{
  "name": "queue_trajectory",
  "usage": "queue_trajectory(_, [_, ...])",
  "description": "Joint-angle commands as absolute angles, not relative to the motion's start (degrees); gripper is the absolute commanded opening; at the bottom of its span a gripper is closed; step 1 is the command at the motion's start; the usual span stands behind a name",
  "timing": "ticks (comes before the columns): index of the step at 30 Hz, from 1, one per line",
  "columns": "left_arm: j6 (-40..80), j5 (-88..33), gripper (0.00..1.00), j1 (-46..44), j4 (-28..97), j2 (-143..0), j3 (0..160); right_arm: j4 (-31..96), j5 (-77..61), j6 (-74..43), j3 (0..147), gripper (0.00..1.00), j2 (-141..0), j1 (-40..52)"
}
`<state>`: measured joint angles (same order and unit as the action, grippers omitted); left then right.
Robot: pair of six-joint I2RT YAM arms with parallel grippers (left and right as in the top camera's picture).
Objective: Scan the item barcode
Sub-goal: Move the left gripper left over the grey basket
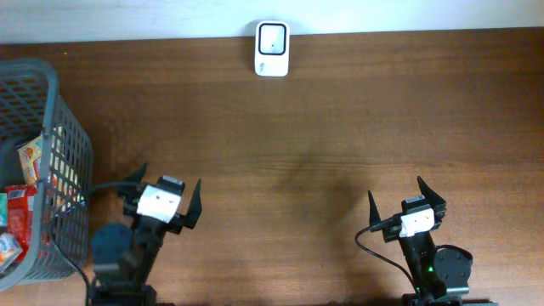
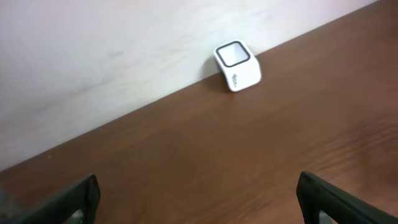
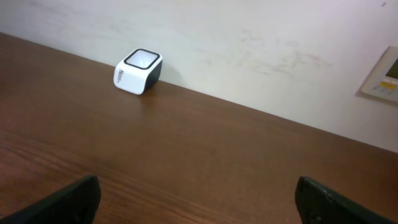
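Scanner (image 1: 272,49) sits at the top centre of my overhead view, a small white block with a dark-framed window on its face, right at the far edge of the table (image 1: 340,127) where it meets the wall. From the left wrist camera I see it in the upper middle of the frame, against the pale wall; from the right wrist camera it is in the upper left.

The items to scan are the packets (image 1: 19,206) in the basket (image 1: 75,170), a grey mesh one filling the left edge of the overhead frame. I can make out red wrappers low in it and a yellowish one above them. I cannot read any barcode from here.

The left gripper (image 1: 170,176) is in the lower left of the overhead frame, just beside the basket's right wall and pointing up the frame. Its fingers (image 2: 74,199) are spread wide, showing only as dark tips in the two bottom corners of the wrist view, with bare wood between them.

The right gripper (image 1: 393,187) is in the lower right of the overhead frame, well apart from basket and scanner. Its fingers (image 3: 62,199) are also spread wide, in the bottom corners of its wrist view, over bare wood. A pale panel (image 3: 384,78) hangs on the wall at that view's right edge.
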<state>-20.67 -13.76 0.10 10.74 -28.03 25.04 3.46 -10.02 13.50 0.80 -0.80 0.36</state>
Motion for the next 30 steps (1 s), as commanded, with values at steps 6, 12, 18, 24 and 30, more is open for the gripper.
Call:
queue_trajectory(6, [-23.2, -21.9, 0.99, -0.1, 26.4, -49.3, 52.5, 3.6, -9.9, 13.1, 0.3, 0.99, -0.4, 0.5])
queue_trajectory(12, [-22.8, -25.8, 0.99, -0.1, 38.6, -59.4, 66.9, 3.6, -9.9, 13.1, 0.3, 0.99, -0.4, 0.5])
queue_trajectory(18, [-22.7, -31.7, 0.99, -0.1, 40.0, -61.1, 66.8, 3.6, -9.9, 13.1, 0.3, 0.99, -0.4, 0.5])
queue_trajectory(24, [-21.6, -34.6, 0.99, -0.1, 38.3, -61.2, 66.8, 3.6, -9.9, 13.1, 0.3, 0.99, -0.4, 0.5])
queue_trajectory(30, [-7.5, -18.2, 0.99, -0.1, 35.6, -61.2, 67.4, 3.6, -9.9, 13.1, 0.3, 0.99, -0.4, 0.5])
